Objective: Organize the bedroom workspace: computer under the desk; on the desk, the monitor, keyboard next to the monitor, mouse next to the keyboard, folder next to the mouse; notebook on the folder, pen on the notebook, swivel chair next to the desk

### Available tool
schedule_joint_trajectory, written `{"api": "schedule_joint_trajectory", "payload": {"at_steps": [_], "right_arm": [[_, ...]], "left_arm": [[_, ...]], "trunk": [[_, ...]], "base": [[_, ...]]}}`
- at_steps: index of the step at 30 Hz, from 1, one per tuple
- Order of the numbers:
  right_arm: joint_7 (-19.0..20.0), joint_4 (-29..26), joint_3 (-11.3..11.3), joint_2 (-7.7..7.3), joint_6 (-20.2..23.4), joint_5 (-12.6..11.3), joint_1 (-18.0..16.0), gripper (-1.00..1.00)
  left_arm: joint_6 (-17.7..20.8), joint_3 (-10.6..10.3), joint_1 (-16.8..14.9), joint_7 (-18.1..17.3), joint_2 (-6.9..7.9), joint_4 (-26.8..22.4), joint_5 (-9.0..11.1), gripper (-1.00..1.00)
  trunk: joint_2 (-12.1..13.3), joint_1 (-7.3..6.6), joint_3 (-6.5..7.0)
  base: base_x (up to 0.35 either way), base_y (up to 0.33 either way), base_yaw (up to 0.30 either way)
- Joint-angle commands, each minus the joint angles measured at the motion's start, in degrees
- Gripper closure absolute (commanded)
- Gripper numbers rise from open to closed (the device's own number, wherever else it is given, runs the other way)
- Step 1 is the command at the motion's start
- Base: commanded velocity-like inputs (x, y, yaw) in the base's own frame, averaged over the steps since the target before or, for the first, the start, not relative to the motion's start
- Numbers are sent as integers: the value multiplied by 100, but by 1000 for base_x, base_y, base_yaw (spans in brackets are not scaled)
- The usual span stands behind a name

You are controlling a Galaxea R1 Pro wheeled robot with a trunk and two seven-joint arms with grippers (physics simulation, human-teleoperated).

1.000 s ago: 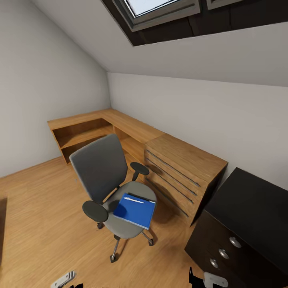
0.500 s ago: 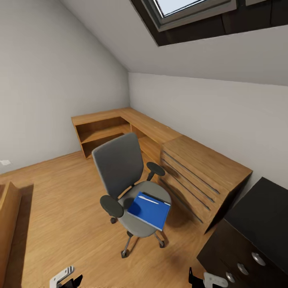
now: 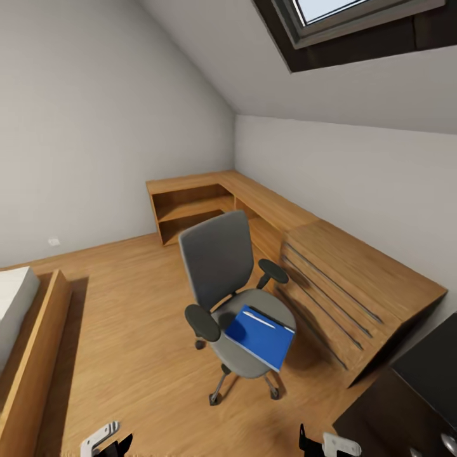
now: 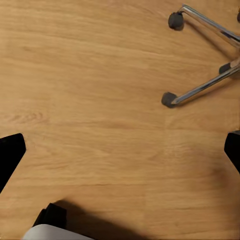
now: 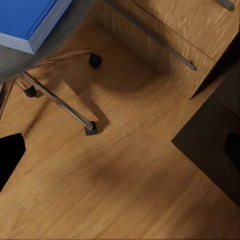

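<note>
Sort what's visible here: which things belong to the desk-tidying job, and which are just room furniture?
Job:
swivel chair
blue folder on its seat
pen on top
black desk, corner only

Not the job:
wooden dresser
low wooden shelf
bed
skylight

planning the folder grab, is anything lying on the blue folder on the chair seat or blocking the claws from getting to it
Yes: a pen lies on top of the folder, which rests on the swivel chair seat. A black armrest stands beside the folder's near-left edge. Bare wood floor separates both claws, left claw and right claw, from the chair.
</note>
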Motion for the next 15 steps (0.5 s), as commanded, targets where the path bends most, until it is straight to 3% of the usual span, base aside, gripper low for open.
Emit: {"api": "schedule_joint_trajectory", "payload": {"at_steps": [1,8,15], "right_arm": [[28,1,-30,4,-26,-24,-2,-100],[28,1,-27,5,-26,-22,-3,-100],[28,1,-30,5,-26,-22,-2,-100]], "left_arm": [[11,-24,-5,-1,6,-3,55,-100],[10,-53,-5,1,3,-3,55,-100],[10,-322,-5,30,-65,-3,61,-100]], "trunk": [[-5,1,-6],[-5,1,-6],[-5,1,-6]], "base": [[0,0,287],[0,0,287],[0,0,287]]}}
